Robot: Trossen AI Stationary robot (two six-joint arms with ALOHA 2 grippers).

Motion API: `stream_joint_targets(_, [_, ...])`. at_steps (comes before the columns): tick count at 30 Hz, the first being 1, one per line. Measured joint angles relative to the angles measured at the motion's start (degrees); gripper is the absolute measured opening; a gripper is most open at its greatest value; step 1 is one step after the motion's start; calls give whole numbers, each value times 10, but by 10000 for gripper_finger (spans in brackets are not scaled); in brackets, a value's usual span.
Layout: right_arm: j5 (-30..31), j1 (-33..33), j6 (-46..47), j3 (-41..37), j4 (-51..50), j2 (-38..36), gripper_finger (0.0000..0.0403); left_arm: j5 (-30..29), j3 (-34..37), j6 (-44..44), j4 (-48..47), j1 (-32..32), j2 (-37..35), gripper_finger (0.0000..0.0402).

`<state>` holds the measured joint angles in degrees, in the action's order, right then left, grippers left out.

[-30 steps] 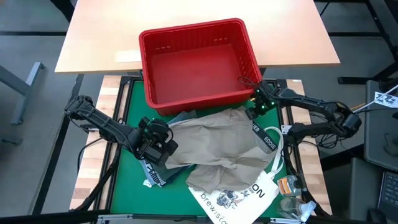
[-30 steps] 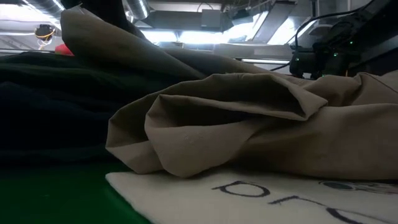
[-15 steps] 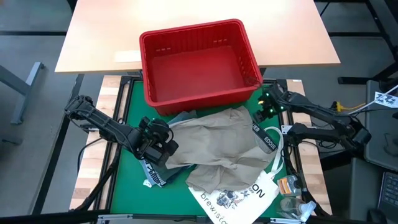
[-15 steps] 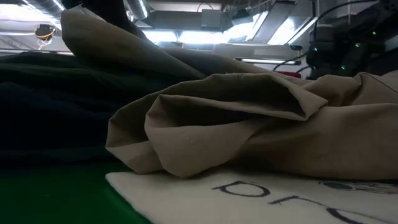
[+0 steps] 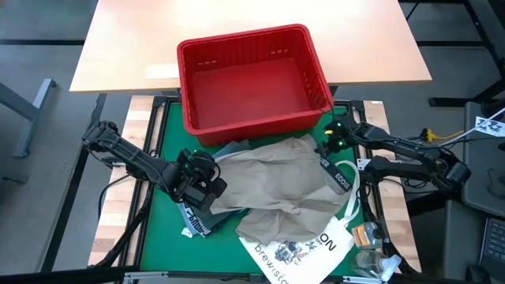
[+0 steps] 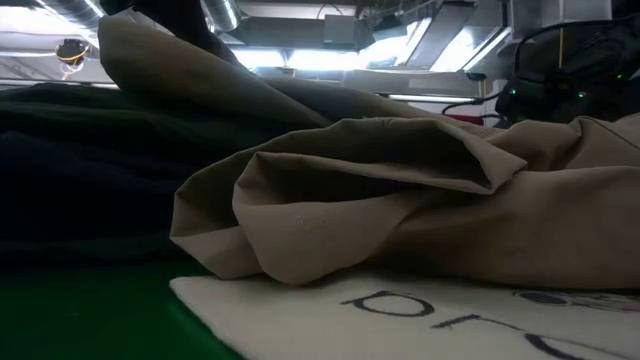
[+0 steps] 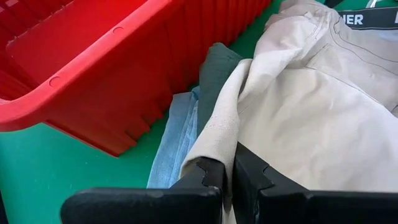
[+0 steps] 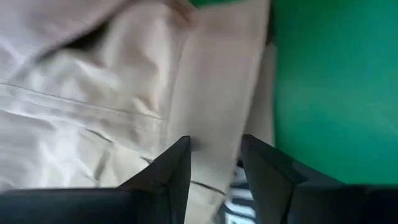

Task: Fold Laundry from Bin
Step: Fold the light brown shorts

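The red bin stands empty at the far side of the green mat. In front of it lies the laundry. A khaki garment is spread on top. A light blue denim piece and a dark green one show under its far left edge. My left gripper is at the khaki garment's left edge, shut on it. My right gripper hovers open over the garment's far right corner, by the bin's near right corner, pointing steeply down. My left gripper pinches the khaki garment's left edge between its two shut fingers, coming slanting down from the table's left. The cloth runs away from the fingers toward the right and lies on the pile; one layer or several, I cannot tell. My right gripper's fingers stand apart over a khaki strip; I cannot tell whether they touch it.
A white printed tote bag lies under the khaki garment's near right part. A grey lettered waistband runs along the garment's right side. Small items sit at the near right corner. A dark garment lies at the left.
My right gripper has barely moved, is still by the bin's near right corner, and has turned a little. Its fingers keep the same gap. The garment has not moved.
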<state>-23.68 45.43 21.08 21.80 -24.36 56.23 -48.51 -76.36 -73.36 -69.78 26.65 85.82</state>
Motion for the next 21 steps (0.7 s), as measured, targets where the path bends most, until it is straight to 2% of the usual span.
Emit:
stream_joint_targets(5, [-53, 0, -1, 0, 29, 1, 143, 0, 0, 0, 0, 0, 0, 6])
stream_joint_targets(10, [-78, -1, -1, 0, 32, 9, 143, 0, 0, 0, 0, 0, 0, 6])
stream_joint_targets(15, [-75, -1, 27, 1, 31, 9, 143, 0, 0, 0, 0, 0, 0, 6])
stream_joint_targets(18, [-39, -1, 104, 2, 13, 9, 143, 0, 0, 0, 0, 0, 0, 6])
stream_joint_targets(21, [-14, 0, 115, 2, -21, 9, 143, 0, 0, 0, 0, 0, 0, 6])
